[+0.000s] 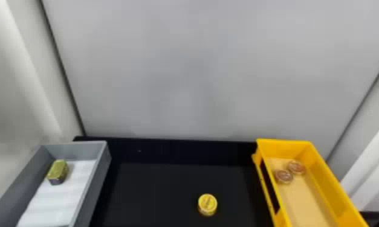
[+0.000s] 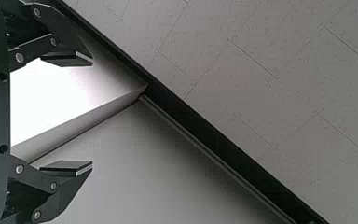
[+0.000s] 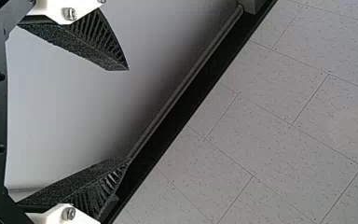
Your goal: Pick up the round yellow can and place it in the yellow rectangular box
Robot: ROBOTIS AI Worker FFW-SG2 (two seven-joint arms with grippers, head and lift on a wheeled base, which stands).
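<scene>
Can lying open to a first reach, both grippers empty

The round yellow can [image 1: 207,204] is sitting upright on the black work surface [image 1: 155,187], between the grey bin [image 1: 96,181] and the yellow rectangular box [image 1: 327,184], nearer the box. Pickup is looking like the step in hand, the right arm seeming the likelier choice.

Doing it well: centring over the can, keeping the fingers level, straddling its sides low down and closing gently, since a smooth round wall could be slipping or rolling if caught off-centre. Then lifting above the box's near wall and setting down on bare floor, avoiding the two small round tins [image 1: 289,172] lying inside.

Right gripper [image 3: 128,114]: fingers standing wide apart, holding nothing, touching nothing. Left gripper [image 2: 92,112]: likewise gaping widely, gripping nothing, its pads touching nothing.
</scene>
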